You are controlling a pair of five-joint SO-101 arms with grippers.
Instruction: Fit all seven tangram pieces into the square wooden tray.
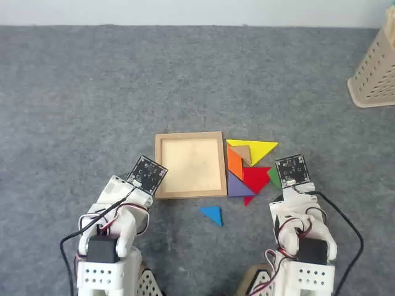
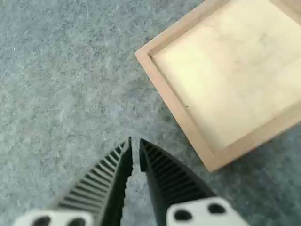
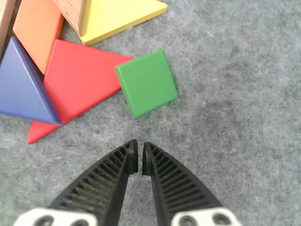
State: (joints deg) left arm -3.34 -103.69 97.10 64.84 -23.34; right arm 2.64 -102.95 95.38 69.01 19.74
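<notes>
Grey carpet-like surface (image 1: 92,92) all over, with a beige perforated basket (image 1: 376,68) at the far right edge. From above, the square wooden tray (image 1: 189,135) sits mid-scene with nothing in it. Packed against its right side are a big yellow triangle (image 1: 259,148), a small brown wooden piece (image 1: 242,153) lying on it, an orange parallelogram (image 1: 234,165), a large red triangle (image 1: 256,177), a purple triangle (image 1: 237,185) and a green square (image 1: 274,177). A small blue triangle (image 1: 213,214) lies on its own, near of the tray. The left arm (image 1: 120,216) ends by the tray's near-left corner, and the right arm (image 1: 302,216) ends just right of the green square.

Left wrist cam: the left jaws are pretty much together, just a sliver of gap, gripping nothing, over bare carpet close to the tray's corner.

Right wrist cam: the right jaws are likewise all but closed and hold nothing. They hover over carpet just short of the green square, which touches the red triangle's edge. The purple triangle overlaps the red one.
</notes>
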